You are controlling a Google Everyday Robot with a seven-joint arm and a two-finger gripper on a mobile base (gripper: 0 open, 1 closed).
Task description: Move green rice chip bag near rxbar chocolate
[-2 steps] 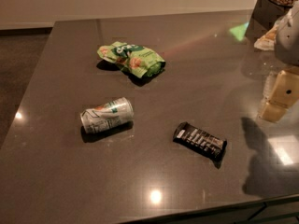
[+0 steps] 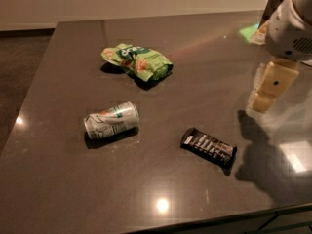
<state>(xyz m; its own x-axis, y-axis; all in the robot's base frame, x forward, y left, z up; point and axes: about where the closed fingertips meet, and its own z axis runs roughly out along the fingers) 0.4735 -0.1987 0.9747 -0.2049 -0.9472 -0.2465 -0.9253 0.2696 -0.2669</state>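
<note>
Surface [image 2: 58, 179]: a dark, glossy grey-brown top that fills most of the view, its front edge running along the bottom right. All three objects lie on it.
Arm [image 2: 292, 30]: a white rounded housing that enters from the upper right corner, above the right side of the surface.
Arm shadow [image 2: 265, 162]: a dark patch on the surface below the arm, just right of the bar.
Pincer [image 2: 267, 94]: cream-coloured, hanging down from the white housing at the right edge, in the air above the surface. It grasps nothing that can be seen, and it is fully open. It is well apart from the bag and nearer to the bar.
Green rice chip bag [image 2: 137, 61]: crumpled and lying flat on the far centre-left part of the surface, white lettering facing up. It is well apart from the bar and untouched by the pincer.
Soda can [image 2: 111, 120]: silver-green and dented, on its side at left of centre, nearer the viewer than the bag.
Rxbar chocolate [image 2: 208, 146]: a flat dark wrapper with white print, lying slantwise at front right of centre, to the right of the can.
Light glint [image 2: 162, 204]: a small bright reflection near the front edge.
</note>
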